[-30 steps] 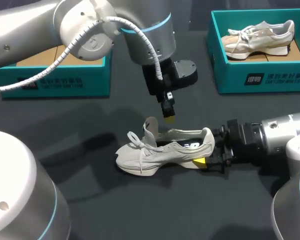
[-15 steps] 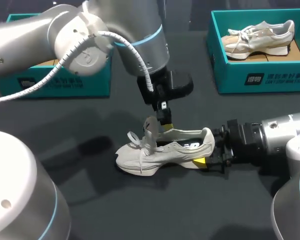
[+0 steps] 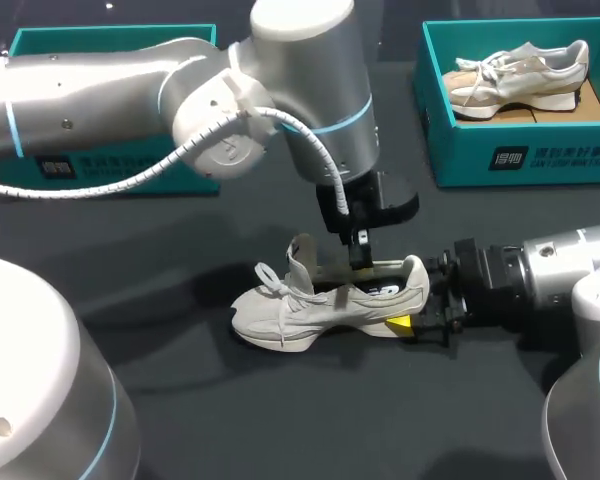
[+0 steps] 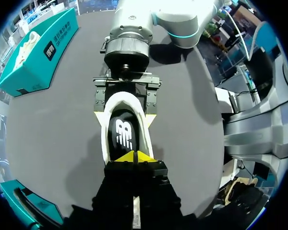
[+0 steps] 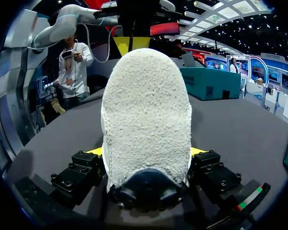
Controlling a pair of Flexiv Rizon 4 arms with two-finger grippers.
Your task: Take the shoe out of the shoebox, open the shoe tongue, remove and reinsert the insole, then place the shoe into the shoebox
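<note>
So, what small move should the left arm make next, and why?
Probably open the left gripper slightly and lower it onto the black insole to pinch it. Its yellow tips are together above the shoe mouth, over the insole, gripping nothing I can see, while the right gripper clamps the heel from both sides.

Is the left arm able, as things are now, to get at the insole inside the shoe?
Probably yes. The tongue stands up, leaving the shoe mouth open, and the left end effector hangs right over the insole. The right end effector grips the heel from behind, out of the way.
</note>
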